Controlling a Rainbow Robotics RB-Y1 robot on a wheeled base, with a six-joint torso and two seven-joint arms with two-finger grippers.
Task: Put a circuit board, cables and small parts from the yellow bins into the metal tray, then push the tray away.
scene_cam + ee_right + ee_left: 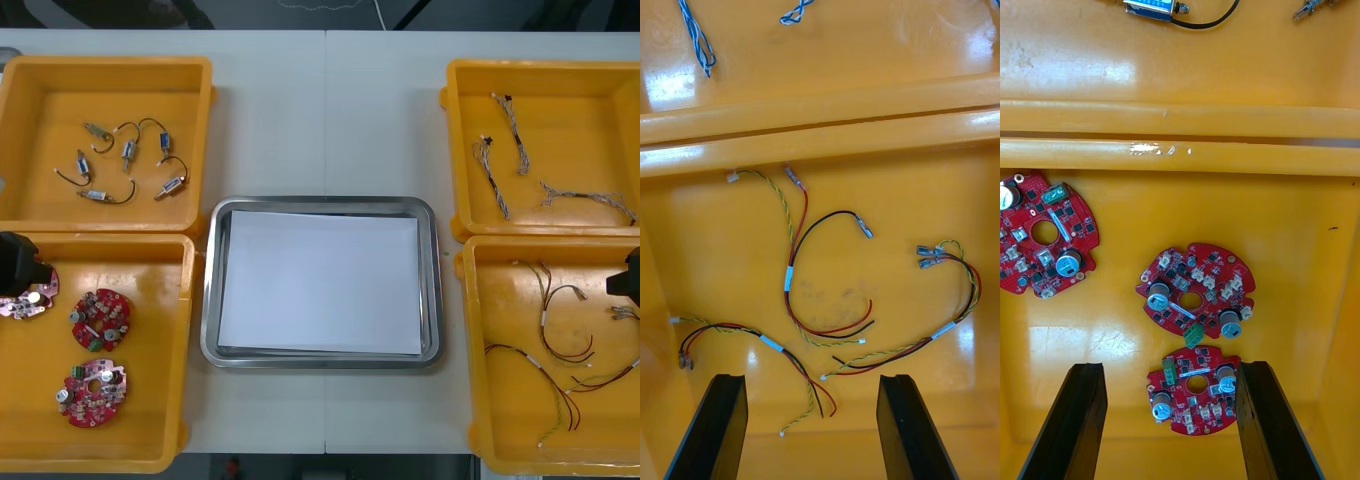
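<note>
Three round red circuit boards [100, 318] lie in the near left yellow bin [150, 270]. My left gripper [18, 265] hovers at that bin's outer side, open. In the left wrist view one circuit board [1195, 390] lies between the fingers of my left gripper [1170, 367], another circuit board [1196, 289] just beyond. My right gripper [628, 278] hangs open over the outer side of the near right yellow bin [475, 300]. Red and yellow cables [827, 300] lie beyond the fingertips of the right gripper [811, 379]. The metal tray [320, 203], white inside, holds nothing.
Small metal parts with black leads [128, 152] lie in the far left yellow bin [205, 120]. Twisted blue and white cables [515, 140] lie in the far right yellow bin [455, 120]. Bare table stretches beyond the tray between the far bins.
</note>
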